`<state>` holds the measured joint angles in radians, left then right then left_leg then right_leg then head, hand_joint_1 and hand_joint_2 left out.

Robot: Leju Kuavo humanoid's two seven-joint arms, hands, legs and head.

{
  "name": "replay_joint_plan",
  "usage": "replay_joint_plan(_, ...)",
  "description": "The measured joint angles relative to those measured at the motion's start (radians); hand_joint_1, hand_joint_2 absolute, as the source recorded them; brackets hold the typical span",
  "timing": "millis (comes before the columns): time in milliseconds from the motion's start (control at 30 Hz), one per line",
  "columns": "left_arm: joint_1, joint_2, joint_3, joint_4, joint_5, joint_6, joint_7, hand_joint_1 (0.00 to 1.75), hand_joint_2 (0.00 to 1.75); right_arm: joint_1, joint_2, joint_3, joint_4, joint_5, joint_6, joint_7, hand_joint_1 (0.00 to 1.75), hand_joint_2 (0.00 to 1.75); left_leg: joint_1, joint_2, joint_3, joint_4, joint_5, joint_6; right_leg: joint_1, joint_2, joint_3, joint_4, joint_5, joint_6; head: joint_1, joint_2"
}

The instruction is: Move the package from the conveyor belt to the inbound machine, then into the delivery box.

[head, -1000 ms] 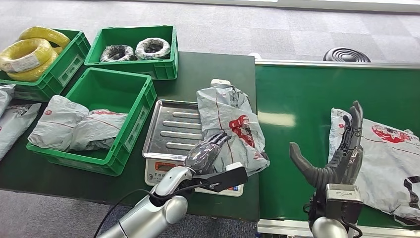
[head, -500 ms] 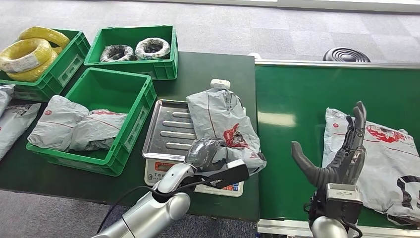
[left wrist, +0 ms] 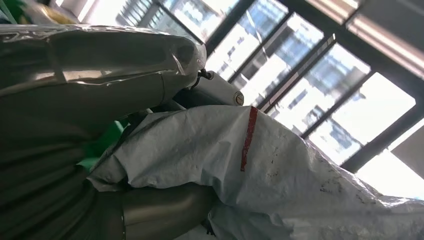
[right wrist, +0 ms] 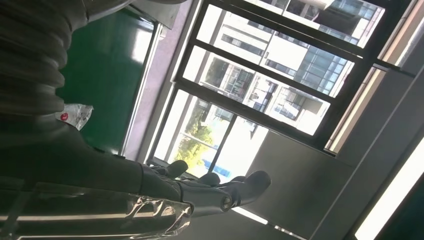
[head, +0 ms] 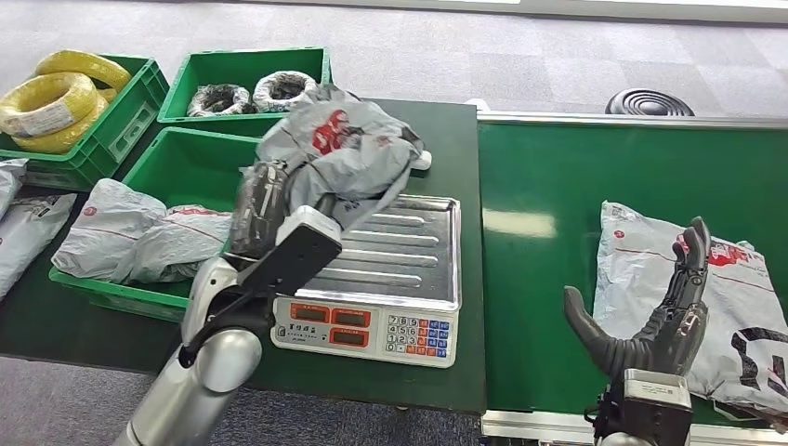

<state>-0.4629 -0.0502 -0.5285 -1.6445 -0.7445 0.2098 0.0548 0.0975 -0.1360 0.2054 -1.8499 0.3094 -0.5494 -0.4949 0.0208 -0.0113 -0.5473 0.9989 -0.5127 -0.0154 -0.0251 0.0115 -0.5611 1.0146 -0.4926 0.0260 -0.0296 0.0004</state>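
Left hand (head: pixel 263 206) grips grey package (head: pixel 339 147), lifted clear above scale (head: pixel 390 269) tray, near green box (head: pixel 200 177) on bench (head: pixel 409 130). Right hand (head: pixel 664 311) over belt (head: pixel 558 214), fingers (head: pixel 692 265) spread wide, holding nothing, beside second package (head: pixel 650 269) lying flat.

Crumpled grey package (head: pixel 339 149), lifted above scale (head: pixel 400 246)

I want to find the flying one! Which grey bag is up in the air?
The grey bag held by the left hand, lifted above the scale. The other bags lie flat: one on the belt, some in the green crate.
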Motion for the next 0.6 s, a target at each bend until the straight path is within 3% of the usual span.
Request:
replay_joint_plan(200,0.005,0.032,0.111,-0.087,-0.054,0.02,-0.003,1.75,1.75,0.003,0.005,-0.012,-0.019,0.01,0.007,0.01,0.0,1.75,0.0,0.0,0.0,0.0,0.0,0.0,0.0,0.0,0.001,0.0,0.0,0.0,0.0,0.0)
replay_joint_plan(367,-0.012,0.079,0.188,-0.076,-0.168,0.106,0.073,1.75,1.75,0.006,0.009,-0.019,-0.022,0.016,0.001,0.02,0.0,1.75,0.0,0.0,0.001,0.0,0.0,0.0,0.0,0.0,0.0,0.0,0.0,0.0,0.0,0.0)
replay_joint_plan(433,-0.049,0.119,0.253,-0.01,-0.133,0.08,0.071,1.75,1.75,0.021,0.005,-0.024,-0.023,0.009,-0.011,0.023,0.0,1.75,0.0,0.0,0.002,0.0,0.001,0.0,0.0,0.0,0.0,0.0,0.0,0.0,0.0,0.0)
replay_joint_plan(600,-0.098,0.216,0.39,0.2,0.091,-0.098,-0.001,1.75,1.75,0.09,-0.019,-0.035,-0.034,-0.025,-0.023,0.006,0.0,1.75,0.0,0.004,0.003,-0.001,0.001,-0.001,0.0,0.004,-0.001,0.003,0.001,-0.001,0.0,0.0)
